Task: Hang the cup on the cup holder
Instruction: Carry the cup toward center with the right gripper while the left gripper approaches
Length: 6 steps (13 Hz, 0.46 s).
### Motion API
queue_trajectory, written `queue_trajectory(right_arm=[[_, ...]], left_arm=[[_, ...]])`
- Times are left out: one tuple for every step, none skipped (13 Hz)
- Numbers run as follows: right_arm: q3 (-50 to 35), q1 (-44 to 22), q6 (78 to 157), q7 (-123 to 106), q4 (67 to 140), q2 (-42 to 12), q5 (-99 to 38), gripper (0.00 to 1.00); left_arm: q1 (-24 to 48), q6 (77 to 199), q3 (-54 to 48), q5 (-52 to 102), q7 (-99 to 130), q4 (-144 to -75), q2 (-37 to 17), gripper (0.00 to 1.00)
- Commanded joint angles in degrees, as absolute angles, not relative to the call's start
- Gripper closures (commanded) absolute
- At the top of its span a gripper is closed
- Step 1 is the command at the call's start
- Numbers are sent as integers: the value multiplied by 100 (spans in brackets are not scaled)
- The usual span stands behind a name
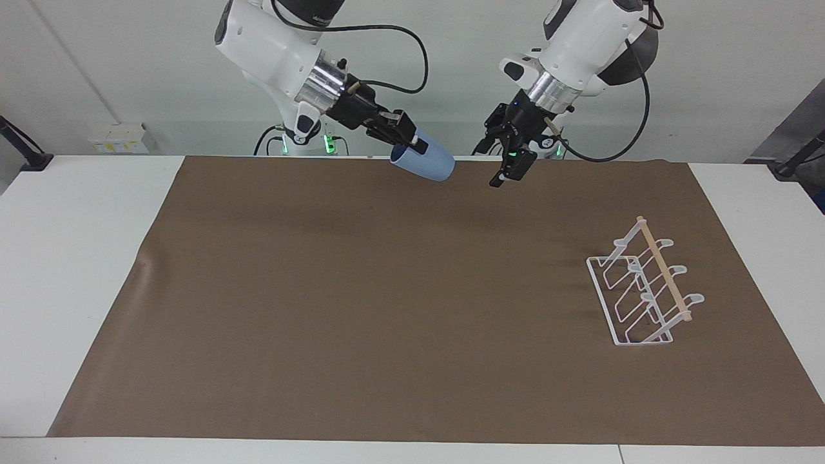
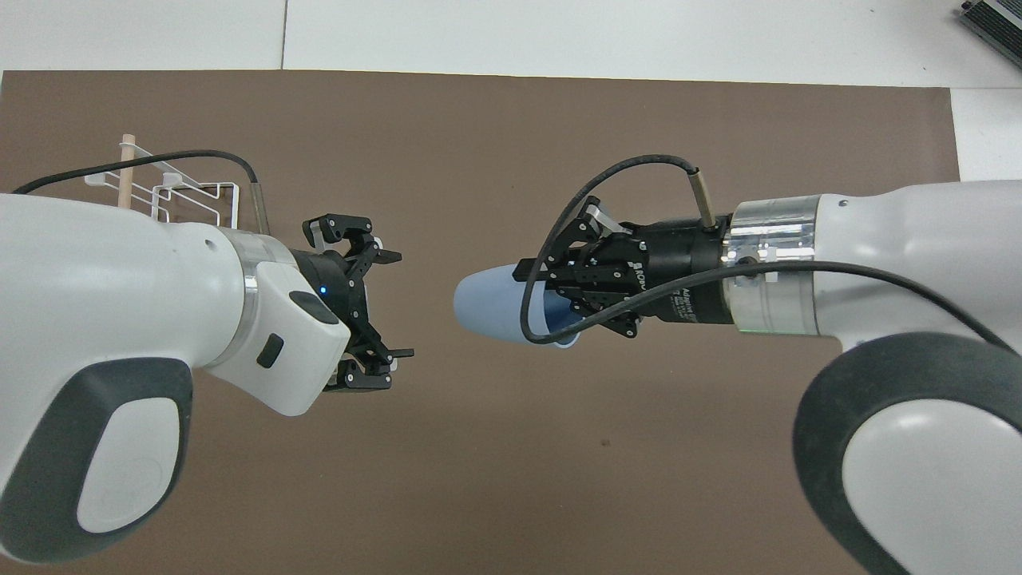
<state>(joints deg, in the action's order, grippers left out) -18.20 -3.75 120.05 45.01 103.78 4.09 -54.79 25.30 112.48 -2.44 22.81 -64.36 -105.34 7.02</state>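
The light-blue cup [image 1: 428, 165] [image 2: 485, 307] hangs in the air on its side, its closed bottom turned toward my left gripper. My right gripper [image 1: 412, 143] [image 2: 539, 291] is shut on the cup's rim, one finger inside the mouth. My left gripper [image 1: 506, 169] [image 2: 399, 305] is open and holds nothing, a short gap from the cup's bottom. Both are high over the middle of the mat's edge by the robots. The white wire cup holder [image 1: 644, 290] [image 2: 184, 192] with its wooden rod stands on the mat toward the left arm's end, partly covered by the left arm in the overhead view.
A brown mat [image 1: 387, 309] covers most of the white table [image 1: 77, 258]. A grey device [image 2: 994, 20] shows at the table's corner farthest from the robots, toward the right arm's end. Cables loop off both wrists.
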Motion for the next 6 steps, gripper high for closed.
queue_trajectory(right_arm=[[-1811, -676, 12576, 4921, 10468, 387, -5634, 100], [-1811, -712, 12664, 5044, 10450, 361, -5634, 100], [-1811, -729, 12700, 5149, 10450, 352, -5642, 100], [-1819, -747, 12700, 5203, 10450, 352, -5643, 100], [-1811, -747, 12700, 5203, 10450, 352, -5643, 100], [-1819, -747, 12700, 5203, 10450, 352, -5643, 100]], left_arm=[[2689, 11557, -193, 2417, -6566, -10775, 888, 0], [2689, 11575, -211, 2460, -6548, -10767, 879, 0], [2689, 11575, -237, 2609, -6539, -10758, 879, 0], [2689, 11593, -237, 2697, -6522, -10749, 879, 0], [2689, 11610, -255, 2724, -6521, -10749, 879, 0], [2689, 11671, -290, 2820, -6521, -10740, 870, 0]])
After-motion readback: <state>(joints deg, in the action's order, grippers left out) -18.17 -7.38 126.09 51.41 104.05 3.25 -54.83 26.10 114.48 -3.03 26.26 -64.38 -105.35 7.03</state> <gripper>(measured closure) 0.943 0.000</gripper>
